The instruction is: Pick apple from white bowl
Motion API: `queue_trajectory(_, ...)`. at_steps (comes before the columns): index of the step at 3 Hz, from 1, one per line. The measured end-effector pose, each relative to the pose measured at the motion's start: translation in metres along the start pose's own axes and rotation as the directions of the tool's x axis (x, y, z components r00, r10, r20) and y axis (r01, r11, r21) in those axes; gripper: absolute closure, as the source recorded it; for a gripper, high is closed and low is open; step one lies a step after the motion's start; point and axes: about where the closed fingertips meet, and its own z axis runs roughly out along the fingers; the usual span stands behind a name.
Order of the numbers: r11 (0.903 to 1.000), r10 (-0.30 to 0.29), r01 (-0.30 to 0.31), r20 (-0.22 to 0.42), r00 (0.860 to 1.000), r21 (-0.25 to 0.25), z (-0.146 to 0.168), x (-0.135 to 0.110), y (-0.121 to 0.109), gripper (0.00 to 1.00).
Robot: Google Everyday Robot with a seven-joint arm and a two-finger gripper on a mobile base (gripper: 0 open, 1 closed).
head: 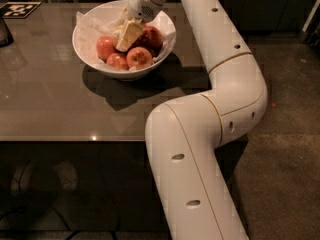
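Jaws sit among red apples [139, 57] inside the white bowl [80, 44]

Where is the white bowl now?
In the camera view the white bowl sits on the table, upper left; the gripper is inside it, above the red apples.

Pale apple [117, 33], mostly hidden beneath claw [127, 37], lies in white bowl [80, 45].

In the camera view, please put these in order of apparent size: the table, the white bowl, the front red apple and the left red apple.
1. table
2. white bowl
3. front red apple and left red apple: about alike, not ranked.
The gripper is down inside the white bowl.
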Motion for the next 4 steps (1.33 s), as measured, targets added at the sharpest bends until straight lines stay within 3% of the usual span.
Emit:
queue_trajectory(1,1.0000,0.000,0.000,0.000,1.000,0.000,0.000,0.000,0.000,1.00)
queue_trajectory(2,0.9992,0.025,-0.026,0.032,0.999,0.031,0.005,-0.001,-0.010,1.00)
queue_trajectory(4,0.9934,0.067,-0.072,0.055,0.996,0.089,-0.023,-0.017,-0.016,1.00)
